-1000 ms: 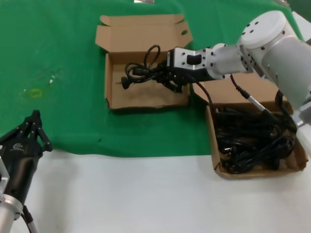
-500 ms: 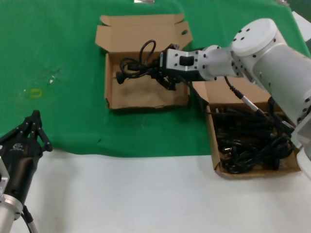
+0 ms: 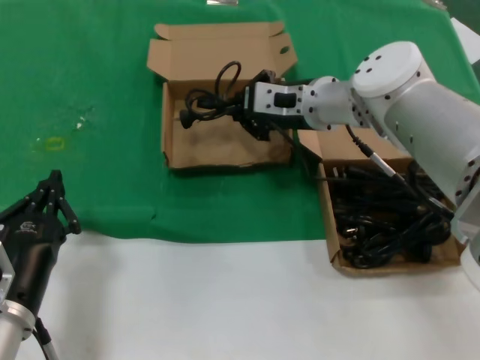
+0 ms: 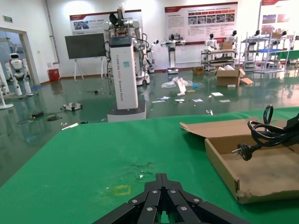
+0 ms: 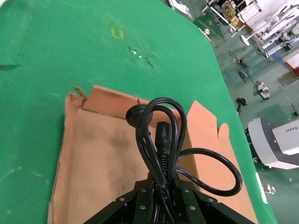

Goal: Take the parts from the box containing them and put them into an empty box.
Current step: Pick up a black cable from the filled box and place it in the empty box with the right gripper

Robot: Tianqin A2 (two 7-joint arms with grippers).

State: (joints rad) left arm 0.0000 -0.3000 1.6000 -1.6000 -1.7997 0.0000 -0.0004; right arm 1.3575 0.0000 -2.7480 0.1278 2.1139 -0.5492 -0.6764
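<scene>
- Green cloth (image 3: 97,82): covers the far part of the table; a white surface (image 3: 225,300) runs along the near edge.
- Empty box (image 3: 225,146): brown cardboard, flaps open, on the cloth at about 12 o'clock from the robot in the head view. Its floor is bare.
- Cord bundle (image 3: 214,105): thin black cord with a plug at the free end, looped and held above the empty box's interior, over the far half. In the right wrist view the bundle (image 5: 161,140) hangs over the box floor, loops spread outward; whether it touches the cardboard cannot be told.
- Right gripper (image 3: 251,116): reaches across from 3 o'clock, over the right wall of the empty box; jaws clamped on the cord bundle at its gathered end.
- Full box (image 3: 334,255): brown cardboard at about 3 o'clock, just beside the empty box, holding a heap of black cords (image 3: 390,217) that fills it.
- Left gripper (image 3: 49,202): parked at 8 o'clock over the cloth's near edge, well apart from both boxes; fingertips drawn together, holding nothing.
</scene>
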